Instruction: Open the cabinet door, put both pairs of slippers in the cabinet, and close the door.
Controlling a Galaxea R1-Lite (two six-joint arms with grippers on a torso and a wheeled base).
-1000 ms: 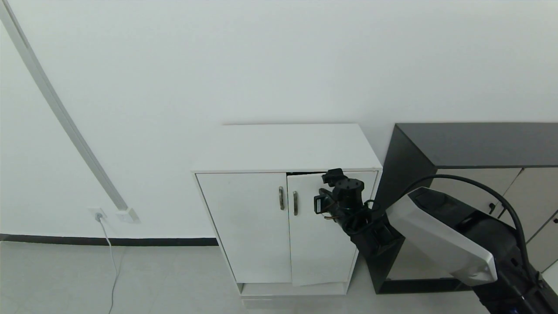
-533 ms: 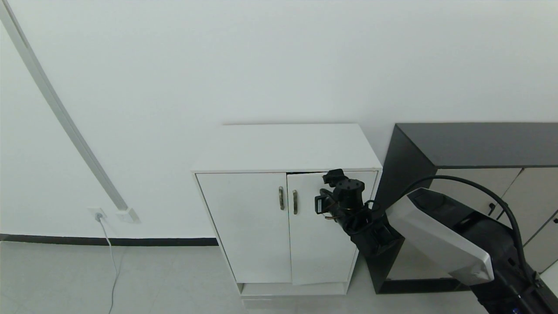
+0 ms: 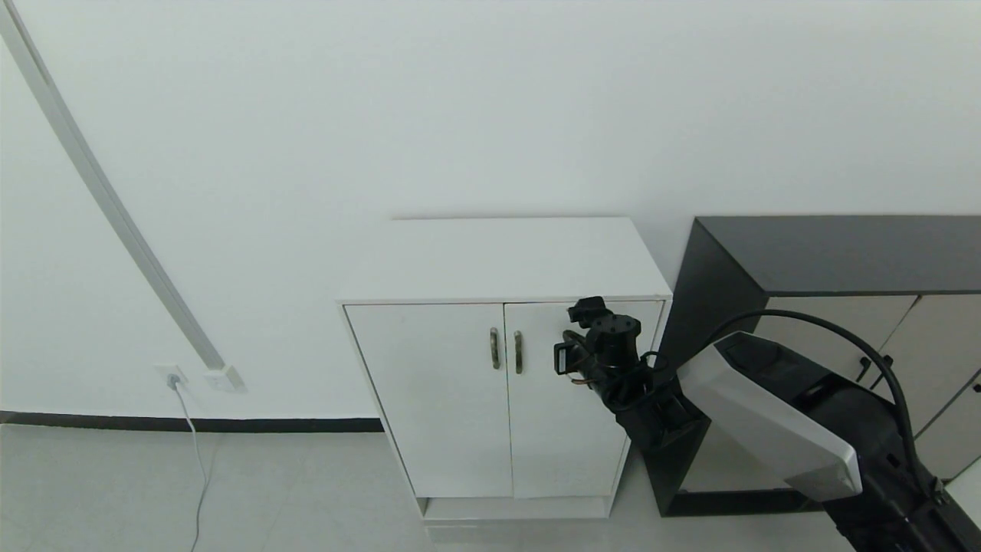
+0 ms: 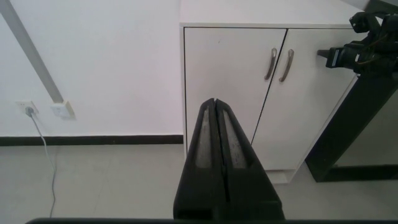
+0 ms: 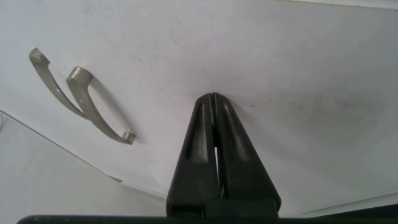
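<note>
White wall (image 3: 490, 115) backs flush white cabinet doors (image 3: 437, 399); left hand (image 4: 215, 102), right hand (image 5: 214, 97) pinched together.

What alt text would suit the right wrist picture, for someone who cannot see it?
A black robot hand, closed, points at a white cabinet door. Two curved metal handles sit side by side nearby.

There is one white cabinet (image 3: 502, 261) with two doors (image 3: 429, 399) and two metal handles (image 3: 494, 347), one on each door. There is one dark cabinet (image 3: 828, 253). The wall carries one slanting conduit (image 3: 100, 192), two small white outlet boxes (image 3: 172, 376) and one cable (image 3: 201, 468). The grippers number two: the left gripper (image 4: 214, 102) and the right gripper (image 5: 214, 96).
</note>
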